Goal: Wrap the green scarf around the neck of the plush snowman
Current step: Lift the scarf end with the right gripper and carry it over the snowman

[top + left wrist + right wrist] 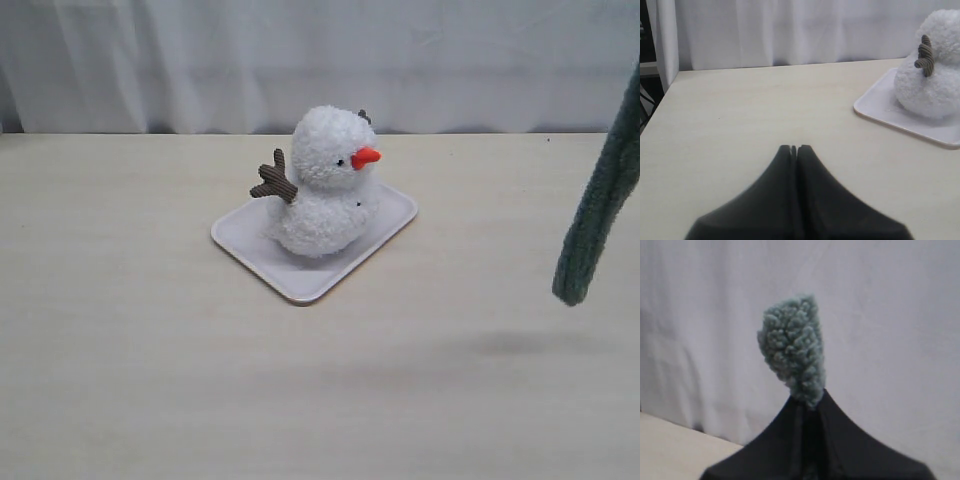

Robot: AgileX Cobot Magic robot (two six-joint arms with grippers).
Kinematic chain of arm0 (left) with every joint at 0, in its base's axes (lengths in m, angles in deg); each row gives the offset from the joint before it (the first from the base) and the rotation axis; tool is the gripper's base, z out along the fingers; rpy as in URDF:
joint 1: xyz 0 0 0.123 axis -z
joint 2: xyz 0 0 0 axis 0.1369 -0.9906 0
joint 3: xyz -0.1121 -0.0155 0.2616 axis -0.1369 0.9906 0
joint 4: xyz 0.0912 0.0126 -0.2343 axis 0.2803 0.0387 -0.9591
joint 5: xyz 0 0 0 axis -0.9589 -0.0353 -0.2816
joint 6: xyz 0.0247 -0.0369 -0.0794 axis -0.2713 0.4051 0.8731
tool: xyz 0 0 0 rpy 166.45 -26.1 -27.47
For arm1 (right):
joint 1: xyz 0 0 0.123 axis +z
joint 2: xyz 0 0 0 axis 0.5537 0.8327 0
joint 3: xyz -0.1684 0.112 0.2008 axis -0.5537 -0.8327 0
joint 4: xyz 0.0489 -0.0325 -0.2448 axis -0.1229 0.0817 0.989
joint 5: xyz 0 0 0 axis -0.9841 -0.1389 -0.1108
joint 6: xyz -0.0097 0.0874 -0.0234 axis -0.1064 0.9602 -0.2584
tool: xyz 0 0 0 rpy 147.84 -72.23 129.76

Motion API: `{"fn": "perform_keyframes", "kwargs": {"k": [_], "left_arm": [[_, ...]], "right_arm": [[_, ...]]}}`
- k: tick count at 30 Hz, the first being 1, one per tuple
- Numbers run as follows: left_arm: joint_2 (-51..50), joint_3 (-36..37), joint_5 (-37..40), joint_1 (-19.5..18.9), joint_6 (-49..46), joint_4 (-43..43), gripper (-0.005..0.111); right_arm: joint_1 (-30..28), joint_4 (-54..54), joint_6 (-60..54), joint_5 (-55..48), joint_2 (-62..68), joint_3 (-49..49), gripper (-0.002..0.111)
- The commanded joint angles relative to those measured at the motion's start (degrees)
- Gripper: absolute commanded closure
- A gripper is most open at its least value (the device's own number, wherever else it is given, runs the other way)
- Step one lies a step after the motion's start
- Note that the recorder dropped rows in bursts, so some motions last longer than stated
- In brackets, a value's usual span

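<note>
Right wrist view: the right hand (807,400) is clamped on one end of the green scarf (792,347), and a short fuzzy tuft stands out past the closed fingertips. Nothing else is in its grip.

Exterior view: this hand is itself out of frame. The scarf's length hangs down from it, long axis near vertical with a slight slant. The lower rounded end hangs free, clear of the table (150,350), which shows a faint shadow beneath.

Outward from that hand, toward the left arm's side and lower down, the plush snowman (320,190) sits upright on a white tray (300,280). It is well apart from the hanging scarf. Its carrot nose points toward the right hand's side. The neck (318,192) is bare, with no fabric touching it.

Left wrist view: the left hand (794,148) has its jaws pressed together on nothing and sits low over the table. The snowman lies ahead of it, off toward the right arm's side, near but not touching.

Assessment: wrapping is not yet begun. The governing relation is a vertical strip held high beside a neck lying across and below it. The right hand would need to carry the scarf sideways and down. The left hand appears the nearer to the snowman and is free to catch the loose end.
</note>
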Motion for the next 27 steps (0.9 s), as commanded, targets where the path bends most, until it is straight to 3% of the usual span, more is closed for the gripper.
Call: {"fn": "perform_keyframes", "kwargs": {"k": [1,8,16,23,27], "left_arm": [[0.1,0.2,-0.8,0.0,0.0,-0.2,0.107],[0.1,0.2,-0.8,0.0,0.0,-0.2,0.107],[0.1,0.2,-0.9,0.0,0.0,-0.2,0.107],[0.1,0.2,-0.9,0.0,0.0,-0.2,0.107],[0.1,0.2,-0.9,0.0,0.0,-0.2,0.107]], "right_arm": [[0.0,-23.6,-11.6,-3.6,-1.4,0.0,0.104],[0.0,-53.2,-35.6,-12.6,3.3,0.0,0.104],[0.0,-57.5,-48.7,-15.1,18.3,1.4,0.104],[0.0,-57.5,-48.3,-27.1,32.1,12.5,0.104],[2.1,-57.5,-48.3,-26.3,34.0,14.5,0.104]]}}
